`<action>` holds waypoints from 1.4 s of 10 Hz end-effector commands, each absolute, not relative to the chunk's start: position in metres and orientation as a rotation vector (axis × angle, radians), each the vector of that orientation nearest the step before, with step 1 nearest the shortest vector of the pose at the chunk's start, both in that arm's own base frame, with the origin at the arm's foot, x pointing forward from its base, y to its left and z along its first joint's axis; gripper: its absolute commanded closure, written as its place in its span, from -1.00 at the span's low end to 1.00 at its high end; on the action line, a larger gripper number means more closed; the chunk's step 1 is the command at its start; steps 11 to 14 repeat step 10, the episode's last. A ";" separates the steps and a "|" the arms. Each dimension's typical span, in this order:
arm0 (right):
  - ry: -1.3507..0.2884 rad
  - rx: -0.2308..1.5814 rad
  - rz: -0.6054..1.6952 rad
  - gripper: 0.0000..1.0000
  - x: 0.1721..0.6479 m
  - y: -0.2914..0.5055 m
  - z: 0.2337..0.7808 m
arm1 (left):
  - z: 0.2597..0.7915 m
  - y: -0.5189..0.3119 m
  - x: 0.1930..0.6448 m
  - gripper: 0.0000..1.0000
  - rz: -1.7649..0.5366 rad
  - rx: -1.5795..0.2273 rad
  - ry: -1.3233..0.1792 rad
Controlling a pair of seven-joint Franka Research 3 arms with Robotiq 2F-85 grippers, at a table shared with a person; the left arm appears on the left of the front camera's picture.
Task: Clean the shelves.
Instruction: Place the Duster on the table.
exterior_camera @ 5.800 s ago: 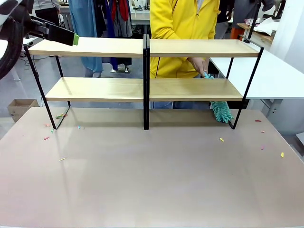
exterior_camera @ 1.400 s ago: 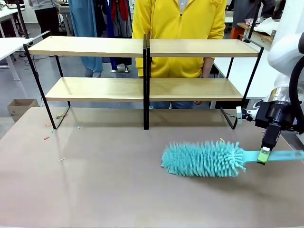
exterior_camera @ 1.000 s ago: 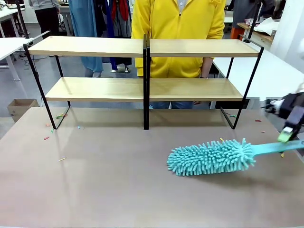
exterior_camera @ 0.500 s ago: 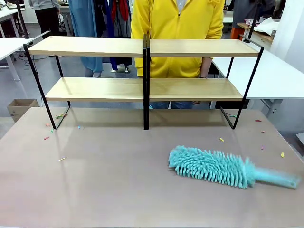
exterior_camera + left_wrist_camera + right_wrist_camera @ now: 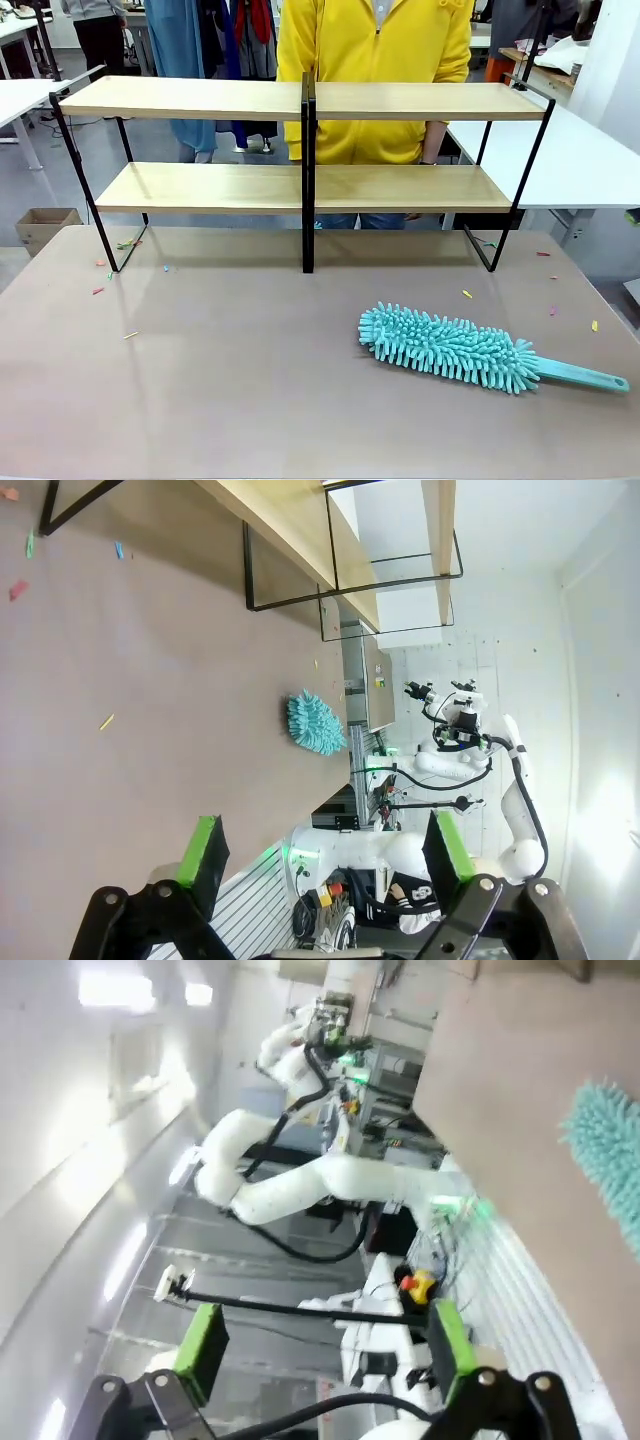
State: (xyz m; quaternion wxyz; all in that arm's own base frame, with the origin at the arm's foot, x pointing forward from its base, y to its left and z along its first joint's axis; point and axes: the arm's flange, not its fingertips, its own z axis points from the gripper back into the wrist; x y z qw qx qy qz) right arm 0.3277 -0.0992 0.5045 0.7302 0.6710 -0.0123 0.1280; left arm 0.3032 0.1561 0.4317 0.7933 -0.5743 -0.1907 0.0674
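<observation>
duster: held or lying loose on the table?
Lying loose. The duster rests flat on the table, handle toward the robot's right. The right gripper is open and empty, off the table.

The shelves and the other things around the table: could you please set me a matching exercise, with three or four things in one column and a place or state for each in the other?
Things:
1. shelves
2. duster
3. person
4. left gripper

Places or states:
A. lying flat on the table, handle toward the right edge
B. standing behind the rack at the far side
C. jaws open, nothing between them
D. standing at the table's far edge, both boards bare

Pairs: 1-D, 2-A, 3-B, 4-C
</observation>
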 end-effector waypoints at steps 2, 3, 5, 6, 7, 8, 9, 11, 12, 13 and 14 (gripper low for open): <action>-0.113 1.455 0.264 -1.00 0.329 -0.116 0.504 | 0.433 0.156 0.306 -1.00 0.129 -1.256 -0.440; -0.113 1.455 0.264 -1.00 0.329 -0.116 0.504 | 0.433 0.156 0.306 -1.00 0.129 -1.256 -0.440; -0.113 1.455 0.264 -1.00 0.329 -0.116 0.504 | 0.433 0.156 0.306 -1.00 0.129 -1.256 -0.440; -0.113 1.455 0.264 -1.00 0.329 -0.116 0.504 | 0.433 0.156 0.306 -1.00 0.129 -1.256 -0.440; -0.113 1.455 0.264 -1.00 0.329 -0.116 0.504 | 0.433 0.156 0.306 -1.00 0.129 -1.256 -0.440; -0.113 1.455 0.264 -1.00 0.329 -0.116 0.504 | 0.433 0.156 0.306 -1.00 0.129 -1.256 -0.440; -0.113 1.455 0.264 -1.00 0.329 -0.116 0.504 | 0.433 0.156 0.306 -1.00 0.129 -1.256 -0.440; -0.113 1.455 0.264 -1.00 0.329 -0.116 0.504 | 0.433 0.156 0.306 -1.00 0.129 -1.256 -0.440; -0.113 1.455 0.264 -1.00 0.329 -0.116 0.504 | 0.433 0.156 0.306 -1.00 0.129 -1.256 -0.440; -0.113 1.455 0.264 -1.00 0.329 -0.116 0.504 | 0.433 0.156 0.306 -1.00 0.129 -1.256 -0.440; -0.113 1.455 0.264 -1.00 0.329 -0.116 0.504 | 0.433 0.156 0.306 -1.00 0.129 -1.256 -0.440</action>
